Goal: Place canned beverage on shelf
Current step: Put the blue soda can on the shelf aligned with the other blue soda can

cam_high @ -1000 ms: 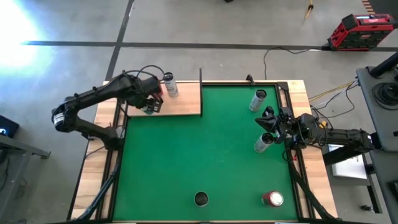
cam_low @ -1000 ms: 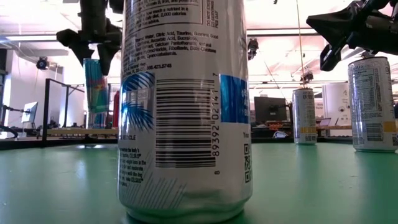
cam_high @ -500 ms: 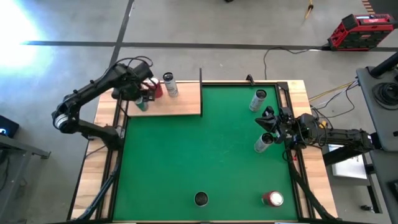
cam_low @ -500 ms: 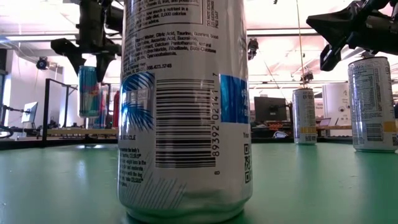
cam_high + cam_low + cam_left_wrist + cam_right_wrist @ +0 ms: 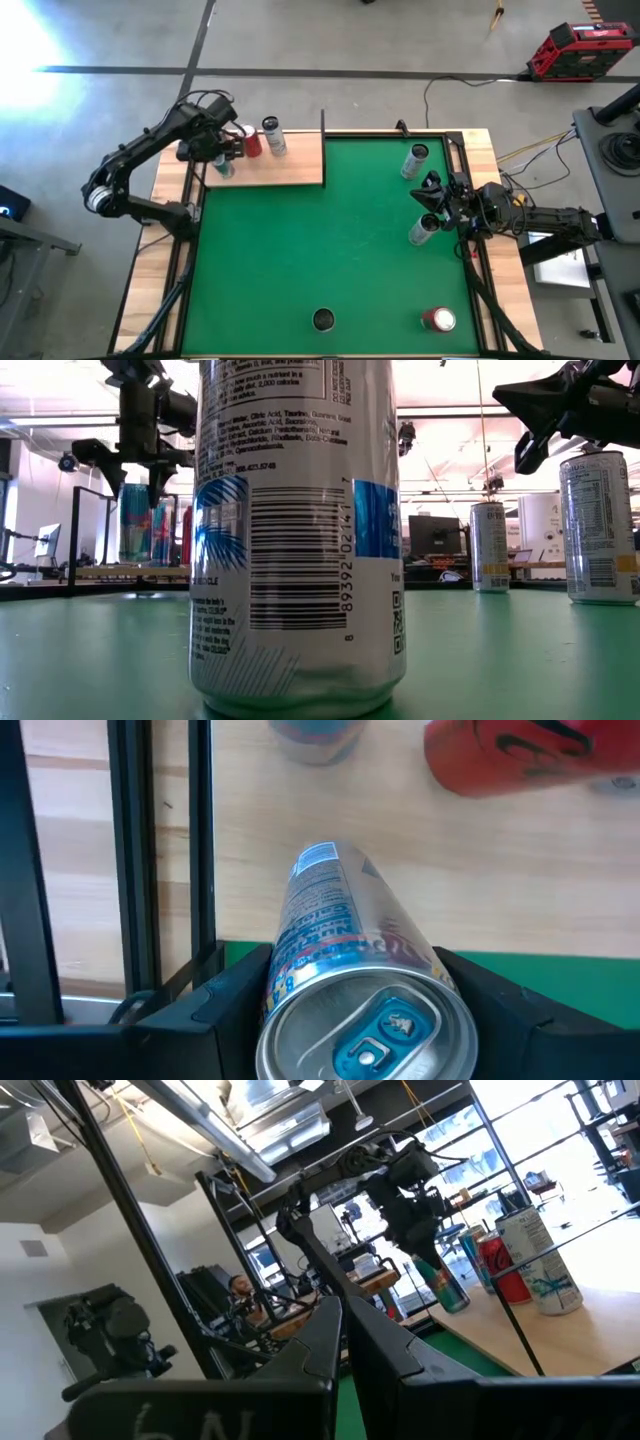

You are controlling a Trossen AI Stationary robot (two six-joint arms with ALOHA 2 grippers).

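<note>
My left gripper is over the left part of the shelf, a light-wood board at the table's far left. It is shut on a slim blue-and-silver can, which shows upright in the low view. The can's bottom is close to the board; whether it touches I cannot tell. A red can and a silver can stand on the shelf beside it. My right gripper waits shut at the table's right edge, touching nothing. My left gripper pinches the can's upper end, just below the top rim, between its two fingers. They come from above and point down, one on each side. The can hangs upright below them, over the shelf's near left part.
Black rods edge the shelf at its left. On the green mat stand a can by my right gripper, another at the far right, a dark-topped one near the front edge and a red one.
My left gripper has carried the can toward the table's left edge over the shelf and has sunk, turning a little about its own axis. The can has stayed upright and now hangs lower, beside the cans on the board.
</note>
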